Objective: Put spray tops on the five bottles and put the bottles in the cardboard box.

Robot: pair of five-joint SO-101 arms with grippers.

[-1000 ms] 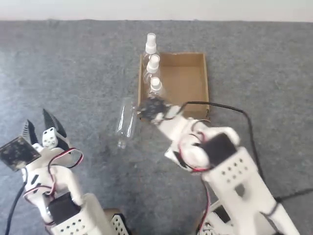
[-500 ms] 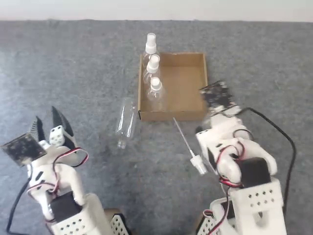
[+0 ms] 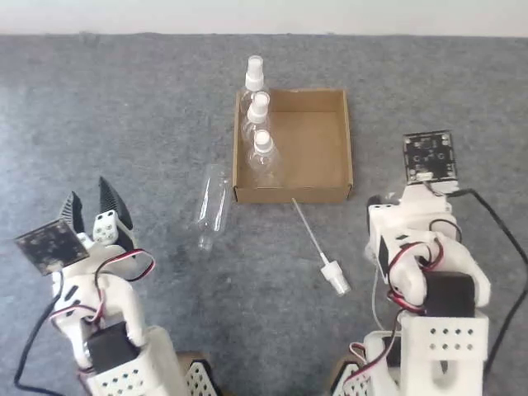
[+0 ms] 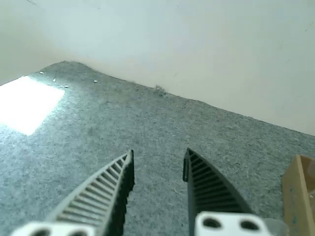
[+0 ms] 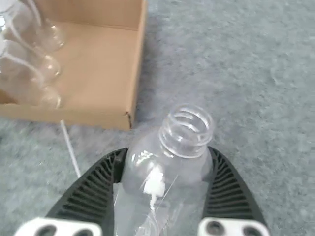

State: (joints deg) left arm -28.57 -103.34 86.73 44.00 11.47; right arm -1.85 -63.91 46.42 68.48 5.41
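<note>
right hand (image 5: 168, 153): clamped round an uncapped bottle (image 5: 187, 129) | left hand (image 3: 89, 191): part open, empty, lower left | box (image 3: 347, 140): upper centre, three capped bottles (image 3: 262, 157) along its left wall | loose bottle (image 3: 212, 206): lying just left of box | spray top (image 3: 334, 274): lying below box

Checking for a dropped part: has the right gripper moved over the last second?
Yes. The right gripper swung from the cardboard box's front-left corner to the carpet right of the box, shut on a capless bottle.
</note>
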